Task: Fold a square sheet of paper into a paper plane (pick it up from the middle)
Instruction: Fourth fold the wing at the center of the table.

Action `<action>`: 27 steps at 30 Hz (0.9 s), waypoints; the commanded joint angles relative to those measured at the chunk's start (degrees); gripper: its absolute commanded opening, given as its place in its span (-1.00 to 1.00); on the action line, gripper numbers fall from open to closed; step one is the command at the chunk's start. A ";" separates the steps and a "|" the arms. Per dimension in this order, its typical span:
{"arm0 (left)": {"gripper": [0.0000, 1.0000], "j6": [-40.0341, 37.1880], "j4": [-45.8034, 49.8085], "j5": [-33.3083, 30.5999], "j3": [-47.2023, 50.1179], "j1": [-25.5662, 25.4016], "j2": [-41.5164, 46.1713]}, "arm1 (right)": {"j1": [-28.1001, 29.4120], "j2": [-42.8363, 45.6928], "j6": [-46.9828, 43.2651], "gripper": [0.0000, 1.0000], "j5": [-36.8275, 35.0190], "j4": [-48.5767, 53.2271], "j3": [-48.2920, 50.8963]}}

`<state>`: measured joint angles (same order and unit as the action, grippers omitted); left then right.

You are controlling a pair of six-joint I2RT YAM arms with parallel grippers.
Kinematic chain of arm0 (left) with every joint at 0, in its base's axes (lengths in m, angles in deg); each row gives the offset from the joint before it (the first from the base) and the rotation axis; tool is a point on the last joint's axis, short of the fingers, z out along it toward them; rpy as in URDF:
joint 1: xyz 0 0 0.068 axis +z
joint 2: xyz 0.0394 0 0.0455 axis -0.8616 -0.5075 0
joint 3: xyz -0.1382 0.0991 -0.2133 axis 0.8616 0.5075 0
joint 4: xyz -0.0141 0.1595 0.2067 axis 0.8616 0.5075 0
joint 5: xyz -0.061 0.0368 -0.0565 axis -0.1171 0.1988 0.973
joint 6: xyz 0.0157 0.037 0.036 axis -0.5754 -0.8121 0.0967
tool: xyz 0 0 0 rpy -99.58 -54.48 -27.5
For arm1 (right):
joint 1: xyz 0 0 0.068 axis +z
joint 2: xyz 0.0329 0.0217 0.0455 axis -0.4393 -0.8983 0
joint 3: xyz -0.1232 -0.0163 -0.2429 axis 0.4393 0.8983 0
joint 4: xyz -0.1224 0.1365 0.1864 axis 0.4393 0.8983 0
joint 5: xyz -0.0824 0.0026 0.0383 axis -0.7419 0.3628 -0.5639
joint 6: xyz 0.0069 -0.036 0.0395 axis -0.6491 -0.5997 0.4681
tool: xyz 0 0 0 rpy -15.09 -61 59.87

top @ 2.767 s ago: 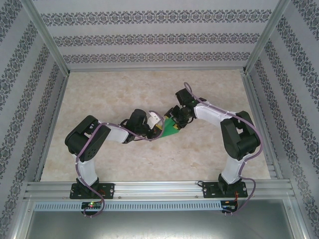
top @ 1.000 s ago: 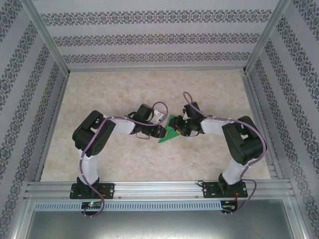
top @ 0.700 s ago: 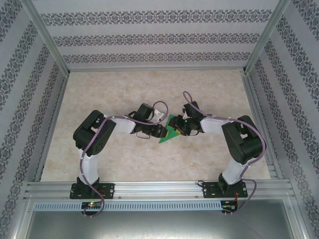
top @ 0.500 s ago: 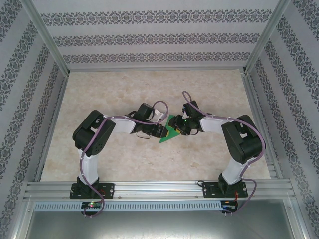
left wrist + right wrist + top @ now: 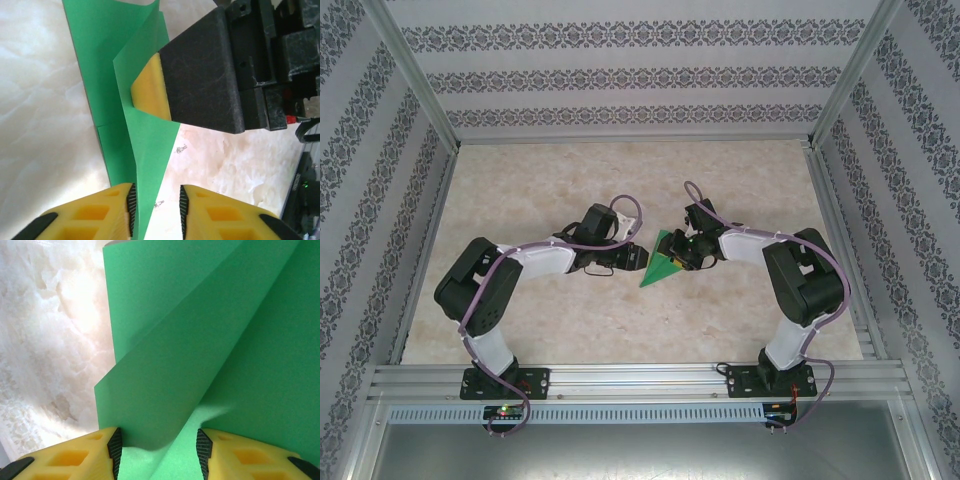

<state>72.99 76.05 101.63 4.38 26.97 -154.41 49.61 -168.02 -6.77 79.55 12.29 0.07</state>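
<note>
- From above: the folded green paper (image 5: pixel 655 270) lies on the table (image 5: pixel 620 325), between my left gripper (image 5: pixel 638 254) and my right gripper (image 5: pixel 678 258).
- Left wrist: my left gripper's (image 5: pixel 156 197) pads stand apart, with the paper's (image 5: pixel 145 150) edge running between them, unpinched.
- Right wrist: my right gripper's (image 5: pixel 158 440) pads straddle a raised fold of paper (image 5: pixel 200 340). I cannot tell whether they are squeezing it.

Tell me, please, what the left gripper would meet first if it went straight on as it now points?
Probably the folded green paper, whose edge lies right at the left gripper; the right gripper stands close behind it, though depth is unclear.
</note>
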 commanded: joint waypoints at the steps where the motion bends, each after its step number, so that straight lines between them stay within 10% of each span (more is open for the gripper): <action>1: -0.43 4.28 -3.18 2.26 -0.93 -0.50 -1.81 | 0.71 -3.06 -2.11 -0.09 -5.07 5.81 0.12; 27: -0.72 8.28 -2.69 4.37 -5.58 -1.57 -10.52 | 1.26 -7.88 -5.73 0.00 -4.30 13.36 -4.64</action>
<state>81.44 72.29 106.35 0.40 26.18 -163.87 50.33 -171.67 -11.03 79.42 20.15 -6.47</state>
